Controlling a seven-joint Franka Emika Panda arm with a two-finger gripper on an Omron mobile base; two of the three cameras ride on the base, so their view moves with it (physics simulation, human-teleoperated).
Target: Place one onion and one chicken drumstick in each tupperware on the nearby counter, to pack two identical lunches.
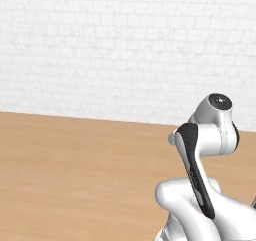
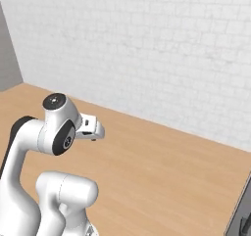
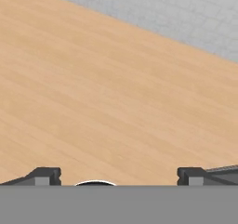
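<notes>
**Gripper spread wide over bare floor**

The gripper (image 3: 118,175) is hanging with its two fingertips (image 3: 45,175) standing far apart, holding nothing. Just beyond them the floor (image 3: 107,93) is stretching away, its light wood running up to one white brick wall (image 3: 186,14) along its far edge. In the right base view, the arm (image 2: 54,132) is rising over the floor's near part.

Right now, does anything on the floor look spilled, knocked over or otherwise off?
Nothing stands out. The wooden floor looks clean and unmarked up to the white brick wall, and the gripper hangs open above it, holding nothing.
</notes>
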